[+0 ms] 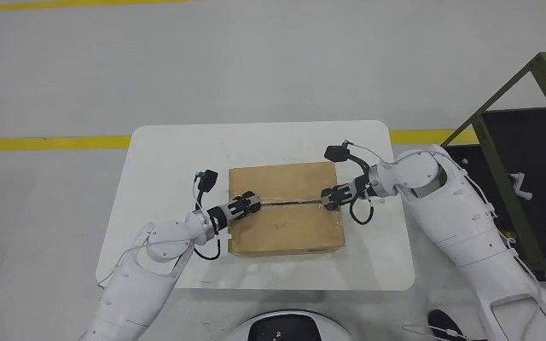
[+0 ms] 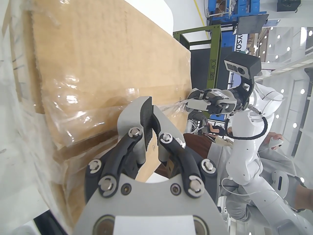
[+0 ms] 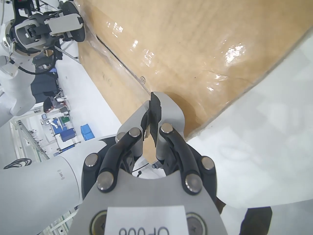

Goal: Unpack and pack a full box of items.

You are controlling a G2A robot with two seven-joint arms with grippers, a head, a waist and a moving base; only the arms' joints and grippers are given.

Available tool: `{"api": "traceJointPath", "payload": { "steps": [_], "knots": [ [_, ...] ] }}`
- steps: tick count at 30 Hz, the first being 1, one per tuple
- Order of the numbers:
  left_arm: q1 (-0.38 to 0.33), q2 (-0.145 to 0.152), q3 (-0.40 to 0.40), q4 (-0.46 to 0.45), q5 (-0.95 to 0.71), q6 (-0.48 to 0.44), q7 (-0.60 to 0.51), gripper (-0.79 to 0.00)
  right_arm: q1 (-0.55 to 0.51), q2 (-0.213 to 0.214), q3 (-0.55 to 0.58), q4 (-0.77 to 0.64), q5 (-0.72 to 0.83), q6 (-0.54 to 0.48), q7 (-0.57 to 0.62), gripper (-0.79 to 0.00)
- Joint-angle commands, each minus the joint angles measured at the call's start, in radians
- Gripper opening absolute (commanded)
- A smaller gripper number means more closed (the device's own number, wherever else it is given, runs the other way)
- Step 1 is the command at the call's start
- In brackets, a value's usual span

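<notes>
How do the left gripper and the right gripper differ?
The left gripper is at the left end of the taped seam of the box, the right gripper at the right end. The right gripper seems to pinch a lifted tape strand; the left gripper's hold is unclear. Both are shut.

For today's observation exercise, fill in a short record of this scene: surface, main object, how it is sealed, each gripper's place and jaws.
Surface: white table
Main object: cardboard box, flaps closed
Seal: clear tape along the centre seam
Left gripper: at one end of the seam, jaws shut
Right gripper: at the opposite end of the seam, jaws shut
Contents: hidden
</notes>
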Motion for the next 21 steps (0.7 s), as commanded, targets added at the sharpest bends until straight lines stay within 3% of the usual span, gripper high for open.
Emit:
{"api": "traceJointPath", "payload": {
  "steps": [1, 21],
  "knots": [
    [-0.002, -0.001, 0.0, 0.003, 0.001, 0.0, 0.001, -0.785, 0.003, -0.001, -0.003, 0.002, 0.001, 0.006, -0.002, -0.785],
    [-0.017, -0.005, -0.002, 0.023, 0.005, -0.006, -0.007, -0.785, 0.026, -0.005, -0.038, 0.027, -0.061, 0.059, -0.008, -0.785]
  ]
}}
